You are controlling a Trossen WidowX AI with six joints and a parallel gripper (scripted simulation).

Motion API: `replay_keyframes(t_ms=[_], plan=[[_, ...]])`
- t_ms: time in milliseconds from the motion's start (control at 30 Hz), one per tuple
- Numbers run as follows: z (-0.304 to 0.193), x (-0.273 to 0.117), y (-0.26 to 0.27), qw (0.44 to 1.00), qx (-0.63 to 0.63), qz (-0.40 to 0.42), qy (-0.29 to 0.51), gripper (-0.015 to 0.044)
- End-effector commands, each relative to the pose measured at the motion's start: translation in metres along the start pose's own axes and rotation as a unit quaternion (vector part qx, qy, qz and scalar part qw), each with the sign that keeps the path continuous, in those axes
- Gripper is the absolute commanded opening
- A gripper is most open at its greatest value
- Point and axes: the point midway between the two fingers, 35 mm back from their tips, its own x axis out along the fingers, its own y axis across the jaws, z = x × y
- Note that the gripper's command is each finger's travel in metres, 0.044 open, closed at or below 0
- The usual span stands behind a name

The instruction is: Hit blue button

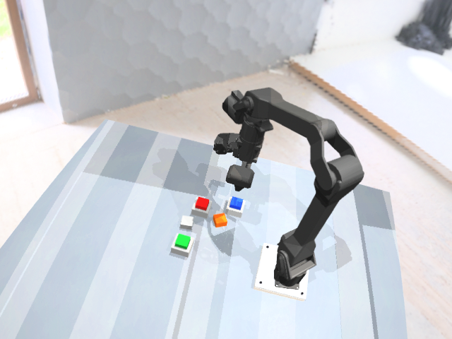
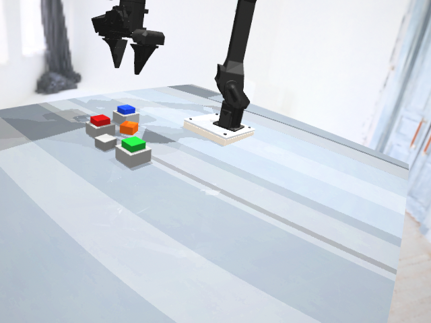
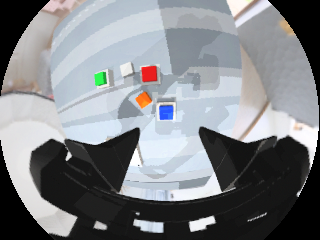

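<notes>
Overhead, the wide-open, empty pincer (image 2: 128, 69) hangs above the blue button (image 2: 126, 109), a square cap on a grey base.

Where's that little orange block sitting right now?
In the top view the orange block sits on the table, just in front of the blue button and right of the red button, apart from both.

I can't read any text, label or number here — buttons, blocks and arm all look unmarked.
</notes>
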Motion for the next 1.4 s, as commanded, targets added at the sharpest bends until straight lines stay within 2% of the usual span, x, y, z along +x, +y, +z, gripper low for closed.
replay_keyframes(t_ms=[0,167,400,433,733,1367], plan=[[-0.002,0.010,0.002,1.000,-0.007,0.001,0.009,0.0348],[-0.003,0.061,0.003,1.000,-0.007,0.001,0.009,0.0216],[-0.004,0.063,0.003,1.000,-0.007,0.001,0.009,0.0032],[-0.004,0.063,0.003,1.000,-0.007,0.001,0.009,0.0020],[-0.004,0.064,0.003,1.000,-0.007,0.001,0.009,0.0020],[-0.004,0.095,0.003,1.000,-0.007,0.001,0.009,0.0020]])
